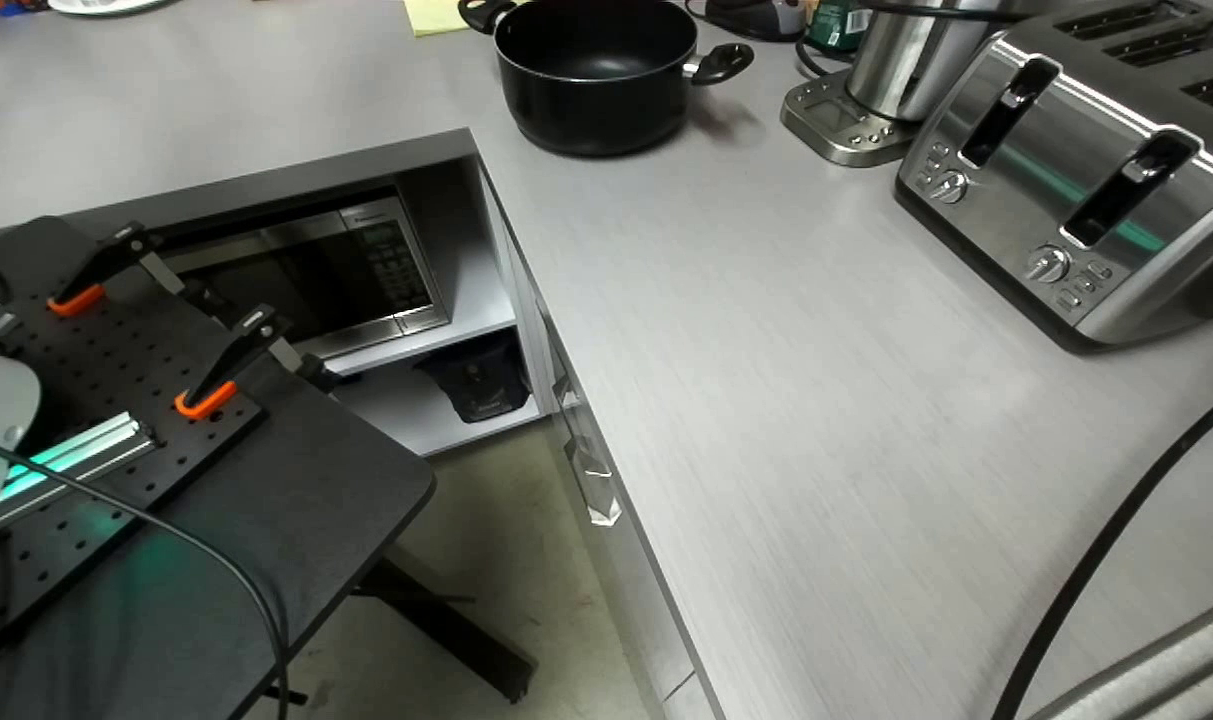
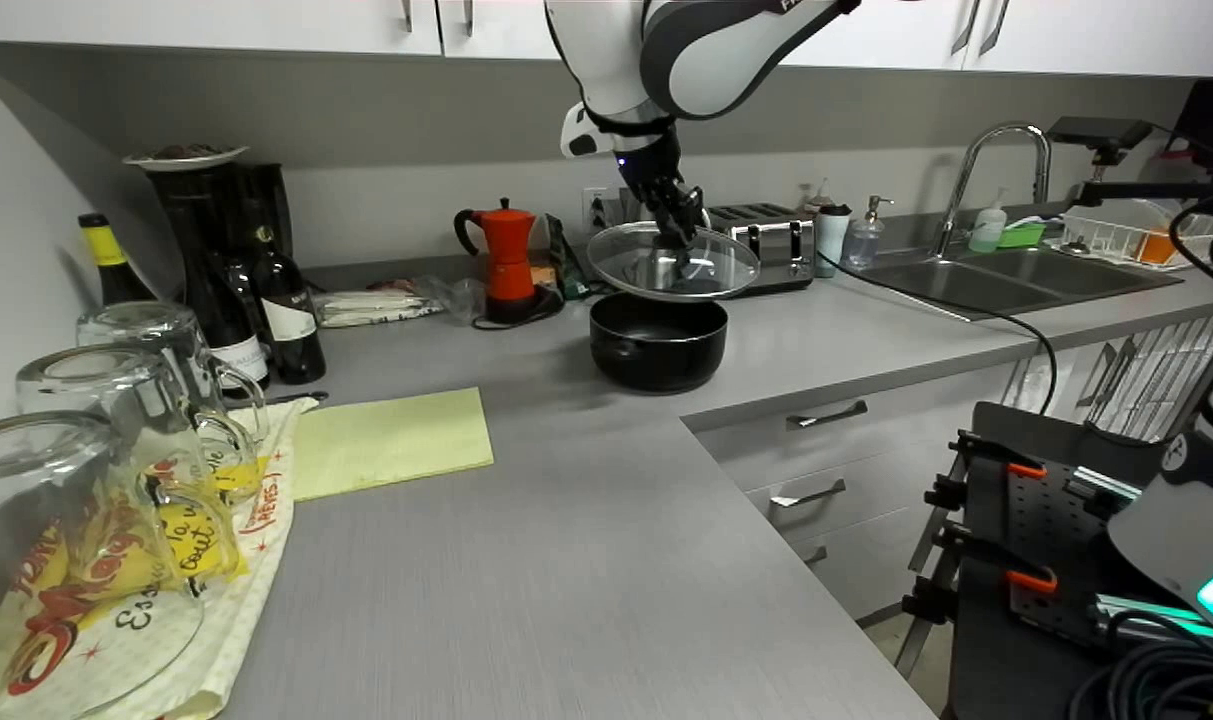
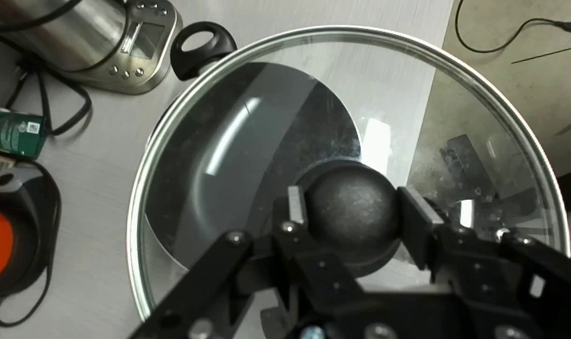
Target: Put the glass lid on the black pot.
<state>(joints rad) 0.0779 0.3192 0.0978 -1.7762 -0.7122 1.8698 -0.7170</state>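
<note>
Glass lid (image 3: pixel 266 155), one, clear, with dark knob (image 3: pixel 353 207): was held in the air above the black pot (image 1: pixel 594 110), apart from it; recorded in the wrist view and in an exterior view. Gripper (image 2: pixel 678 235), one, black: was clamped on the knob, a finger (image 3: pixel 296 205) at either side, that contact legible in the wrist view only. Arm (image 2: pixel 711 60), white and dark: hung down from the upper edge in an exterior view. Pot, one: stood upright on a grey counter (image 1: pixel 766 330), mouth uncovered in both exterior views. Handles (image 1: pixel 723 64), two: both showed in an exterior view; the wrist view gave one, just beside the lid's edge. Through the glass, the wrist view put the pot mostly left of the knob, with floor (image 3: pixel 539 89) behind the lid's right part. Toaster (image 1: pixel 1086 190), steel: sat on the counter in both exterior views. Kettle (image 3: pixel 83 37), steel, on a base (image 3: pixel 146 80): stood near the pot in the wrist view, and was cut by the top edge in an exterior view. Microwave (image 1: pixel 316 265), one: sat on a shelf (image 1: pixel 471 320) below the counter, in an exterior view only. Mugs (image 2: pixel 41 520), three, glass: stood upside down on a printed cloth (image 2: pixel 256 590) in an exterior view only. Sink (image 2: pixel 951 290), metal: shown in an exterior view only. Yellow paper (image 2: pixel 396 440): lay on the counter in both exterior views.
</note>
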